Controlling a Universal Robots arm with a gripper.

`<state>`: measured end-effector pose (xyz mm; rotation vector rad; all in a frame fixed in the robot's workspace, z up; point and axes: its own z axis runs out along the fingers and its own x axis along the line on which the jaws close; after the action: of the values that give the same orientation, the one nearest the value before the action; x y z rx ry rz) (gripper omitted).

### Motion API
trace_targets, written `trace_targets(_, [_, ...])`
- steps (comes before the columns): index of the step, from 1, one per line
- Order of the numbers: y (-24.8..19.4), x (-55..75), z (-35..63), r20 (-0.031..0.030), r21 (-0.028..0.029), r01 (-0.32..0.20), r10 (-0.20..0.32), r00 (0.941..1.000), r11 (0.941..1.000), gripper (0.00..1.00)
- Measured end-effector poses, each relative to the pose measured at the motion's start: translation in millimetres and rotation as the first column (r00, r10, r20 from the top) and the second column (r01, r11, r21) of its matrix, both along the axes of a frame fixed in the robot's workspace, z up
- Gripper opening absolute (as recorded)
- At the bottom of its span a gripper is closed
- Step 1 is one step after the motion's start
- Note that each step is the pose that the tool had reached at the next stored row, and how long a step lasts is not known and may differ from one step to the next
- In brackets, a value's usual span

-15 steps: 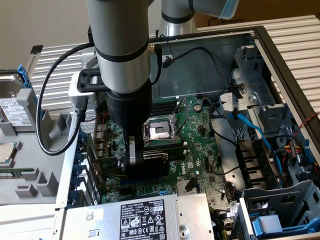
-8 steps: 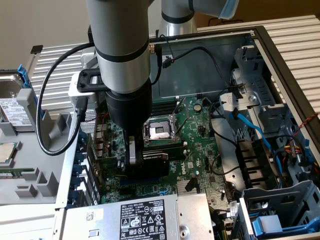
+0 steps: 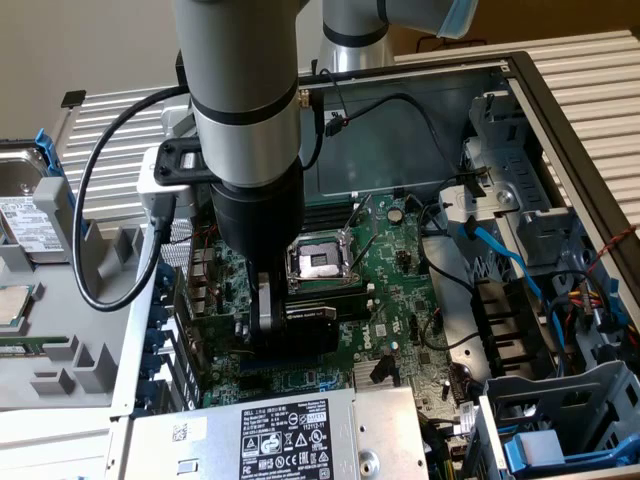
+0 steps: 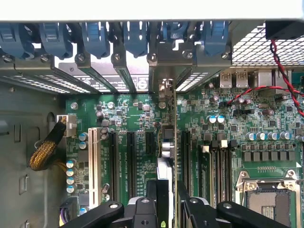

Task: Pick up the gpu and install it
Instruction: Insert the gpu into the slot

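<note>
The open computer case (image 3: 560,110) surrounds the claw on every side; its green motherboard (image 3: 400,290) lies directly beneath the claw, with the empty CPU socket (image 3: 318,262) just beside the claw toward the exterior view's right; the grey power supply (image 3: 250,435) (label side up) sits near the claw, on the camera's side of it. The claw (image 3: 285,315) hangs low over the board, closed on the gpu (image 3: 310,335); in the wrist view the gpu (image 4: 167,156) stands edge-on between the fingers (image 4: 151,194), among the black expansion slots (image 4: 130,156), its bracket end toward the blue slot latches (image 4: 137,38).
</note>
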<state>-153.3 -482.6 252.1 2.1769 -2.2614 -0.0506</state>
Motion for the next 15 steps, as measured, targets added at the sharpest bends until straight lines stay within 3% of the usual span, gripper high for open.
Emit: trace_targets(15, [0.0,0.0,-1.4,0.0,0.0001,0.0,0.0,1.0,1.0,0.27])
